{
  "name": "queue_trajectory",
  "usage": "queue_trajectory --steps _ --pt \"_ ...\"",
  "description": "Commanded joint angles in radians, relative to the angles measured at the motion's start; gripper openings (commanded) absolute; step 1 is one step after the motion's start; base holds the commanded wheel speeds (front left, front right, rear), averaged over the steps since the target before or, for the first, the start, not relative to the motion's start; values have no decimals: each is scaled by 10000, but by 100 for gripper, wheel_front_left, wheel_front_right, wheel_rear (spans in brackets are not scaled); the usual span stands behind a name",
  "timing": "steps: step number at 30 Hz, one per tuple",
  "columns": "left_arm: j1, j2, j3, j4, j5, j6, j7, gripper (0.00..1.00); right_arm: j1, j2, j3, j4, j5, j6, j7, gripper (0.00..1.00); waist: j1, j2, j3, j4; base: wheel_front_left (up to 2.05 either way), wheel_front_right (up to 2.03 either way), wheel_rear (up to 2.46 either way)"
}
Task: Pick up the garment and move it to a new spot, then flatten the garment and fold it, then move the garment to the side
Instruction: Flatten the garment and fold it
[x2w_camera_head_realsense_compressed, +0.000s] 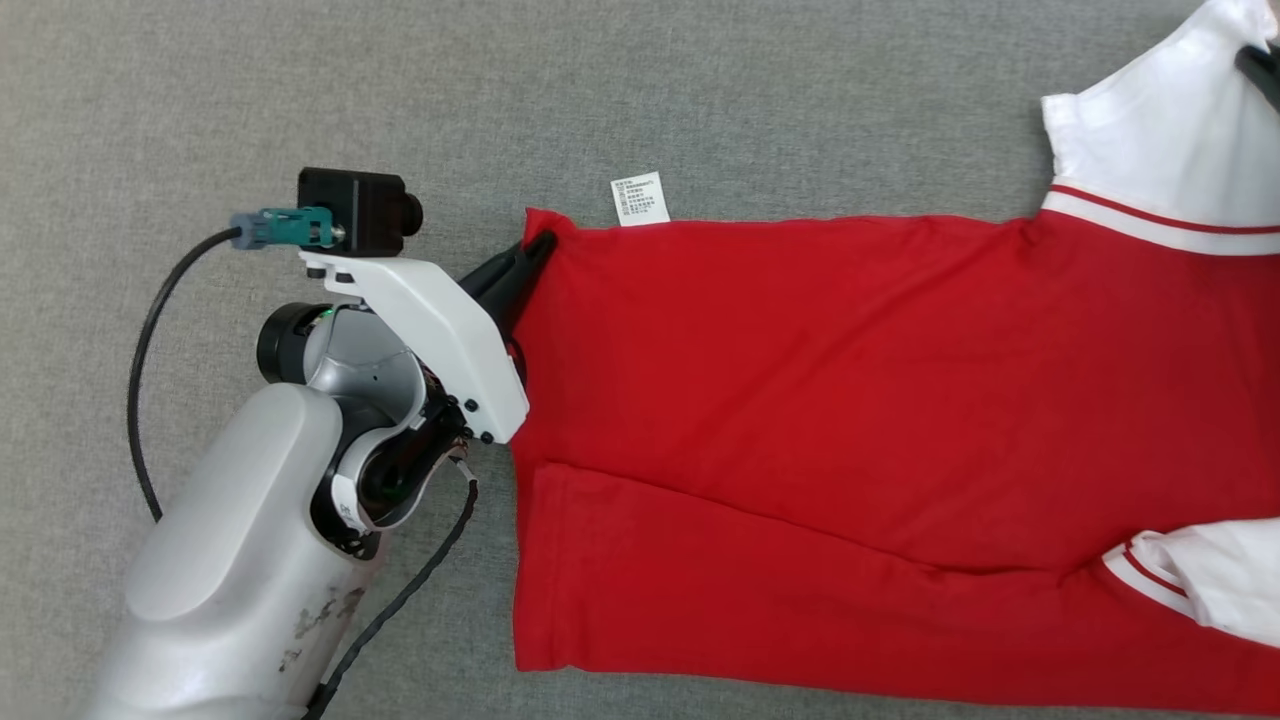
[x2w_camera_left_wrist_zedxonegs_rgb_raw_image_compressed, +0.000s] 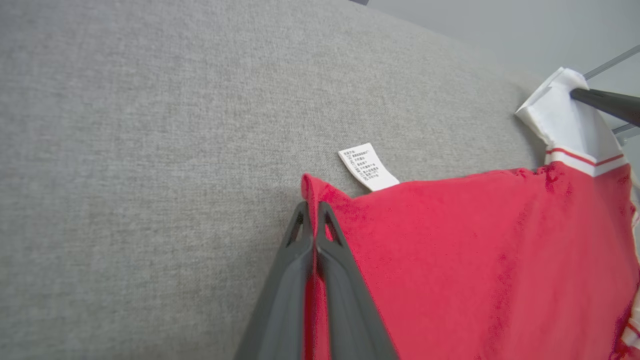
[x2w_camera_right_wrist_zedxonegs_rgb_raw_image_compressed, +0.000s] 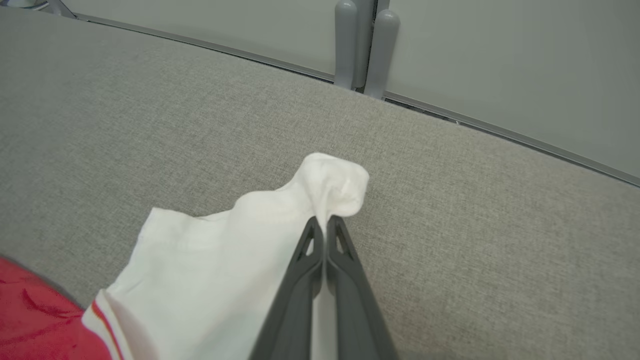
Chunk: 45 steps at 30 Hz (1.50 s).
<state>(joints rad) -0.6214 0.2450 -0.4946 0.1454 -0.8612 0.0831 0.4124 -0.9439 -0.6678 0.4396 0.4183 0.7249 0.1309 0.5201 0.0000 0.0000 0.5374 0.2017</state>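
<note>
The garment (x2w_camera_head_realsense_compressed: 850, 400) lies lengthwise on the grey counter (x2w_camera_head_realsense_compressed: 700, 90). The left jaws clamp its red corner (x2w_camera_left_wrist_zedxonegs_rgb_raw_image_compressed: 312, 187) just beside the care label (x2w_camera_head_realsense_compressed: 640, 198), and the right jaws clamp the white sleeve (x2w_camera_right_wrist_zedxonegs_rgb_raw_image_compressed: 225, 260), well apart from that label.

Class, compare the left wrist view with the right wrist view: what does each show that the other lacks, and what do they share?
Left wrist view, not right: the white care label at the red edge, and the left claw shut on a red corner of the garment. Right wrist view, not left: two grey posts behind the surface. Both: the garment, the grey fabric surface, and the right claw shut on the white sleeve.
</note>
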Motion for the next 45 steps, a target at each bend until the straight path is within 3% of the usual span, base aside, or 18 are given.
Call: queue_trajectory --steps 1,10,18,29,41,45 --pt "40 71 97 -65 -41 -46 -61 0 -50 -61 -33 -54 176 -1 -193 0 0 0 -136 -125 0 0 0" --pt "1091 312 657 -1202 -523 69 -541 0 1494 -695 53 -1613 1361 -1 -1851 0 0 0 -818 -878 0 0 0" --pt "3517 628 1444 -2722 -1014 489 -1438 0 4111 -880 53 -2851 1716 -1 -3161 0 0 0 -1804 -1681 0 0 0" --pt "6025 355 1752 -3703 -1573 775 -2240 0 6975 -202 -498 -3524 1668 -1 -3938 0 0 0 -2545 -2095 0 0 0" --pt "6940 254 1819 -3892 -1645 601 -2834 0 7575 715 -475 -3116 971 -1 -4409 0 0 0 -2871 -2272 0 0 0" --pt "7497 261 1658 -3726 -1625 459 -2978 0 7682 737 -310 -2759 642 -1 -4505 0 0 0 -3062 -2294 0 0 0"
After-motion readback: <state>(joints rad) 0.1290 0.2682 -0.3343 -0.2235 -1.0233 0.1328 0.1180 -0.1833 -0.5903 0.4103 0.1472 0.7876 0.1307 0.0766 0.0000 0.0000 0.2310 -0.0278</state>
